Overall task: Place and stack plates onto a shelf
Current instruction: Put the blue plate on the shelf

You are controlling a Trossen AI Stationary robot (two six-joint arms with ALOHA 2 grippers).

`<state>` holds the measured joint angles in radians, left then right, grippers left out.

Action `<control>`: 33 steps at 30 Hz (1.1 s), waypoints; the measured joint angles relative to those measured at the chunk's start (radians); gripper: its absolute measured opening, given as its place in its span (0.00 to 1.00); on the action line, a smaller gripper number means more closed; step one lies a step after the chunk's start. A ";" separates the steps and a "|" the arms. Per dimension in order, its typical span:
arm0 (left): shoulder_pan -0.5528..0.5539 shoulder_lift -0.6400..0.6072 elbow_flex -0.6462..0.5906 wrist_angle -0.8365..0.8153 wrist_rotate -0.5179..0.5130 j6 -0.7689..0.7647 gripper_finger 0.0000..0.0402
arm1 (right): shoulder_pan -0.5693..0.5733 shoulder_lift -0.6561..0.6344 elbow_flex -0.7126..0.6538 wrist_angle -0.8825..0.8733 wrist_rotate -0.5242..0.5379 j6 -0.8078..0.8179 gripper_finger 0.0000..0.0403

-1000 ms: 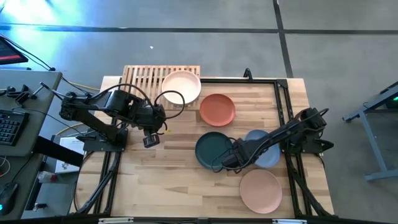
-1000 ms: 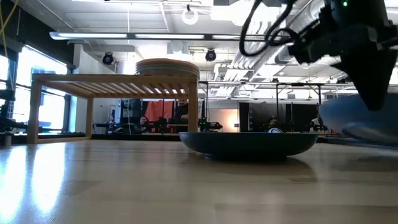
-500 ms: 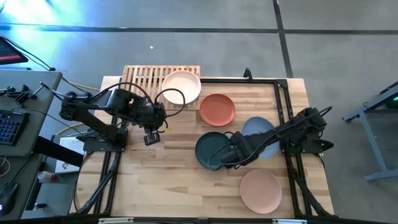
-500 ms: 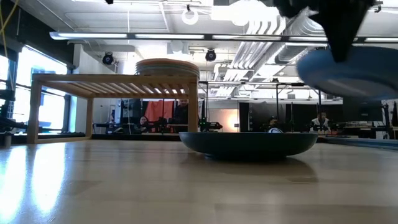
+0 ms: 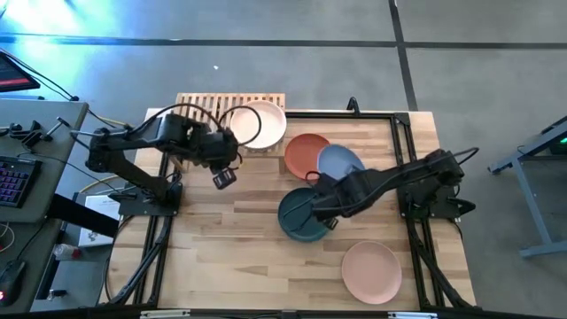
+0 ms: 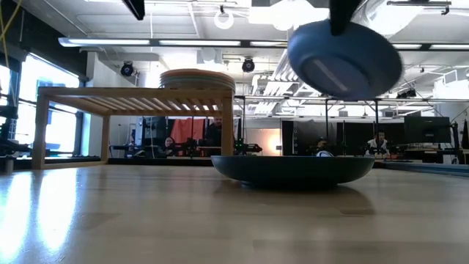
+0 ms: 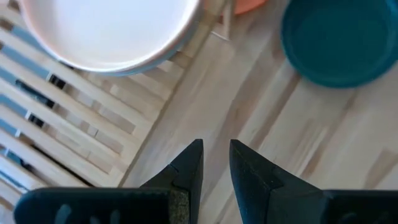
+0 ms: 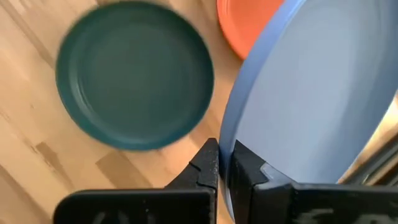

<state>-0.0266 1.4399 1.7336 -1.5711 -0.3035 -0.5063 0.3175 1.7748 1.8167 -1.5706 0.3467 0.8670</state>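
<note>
Right pincer (image 5: 326, 190) (raised) clamping light-blue plate (image 5: 340, 162)

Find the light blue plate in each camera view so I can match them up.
High view: light blue plate right of centre, overlapping the terracotta plate, above the dark teal plate.
Low view: upper right, tilted in the air.
Left wrist view: not in it.
Right wrist view: fills the right half, rim between the right end effector fingers.
Shared landmark: the dark teal plate.

light blue plate (image 5: 340, 162) | airborne (tilted) | above dark teal plate (image 5: 299, 215)
</note>
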 joint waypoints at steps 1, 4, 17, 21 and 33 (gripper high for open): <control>0.010 0.000 0.000 0.000 0.000 -0.011 0.17 | -0.007 0.000 0.019 0.000 0.018 -0.033 0.00; 0.037 0.000 0.000 0.000 0.001 -0.043 0.17 | -0.029 0.000 0.082 -0.001 0.079 -0.140 0.00; 0.130 0.000 0.000 0.000 0.113 -0.178 0.24 | -0.122 0.000 0.290 -0.001 0.111 -0.731 0.00; 0.163 0.000 0.000 0.000 0.115 -0.258 0.27 | -0.138 0.000 0.295 -0.002 0.024 -0.978 0.00; 0.256 0.000 0.000 0.104 0.211 -0.458 0.28 | -0.148 0.000 0.295 -0.001 -0.043 -1.446 0.00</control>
<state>0.2299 1.4399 1.7336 -1.4667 -0.0923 -0.9639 0.1695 1.7748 2.1120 -1.5712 0.3036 -0.5789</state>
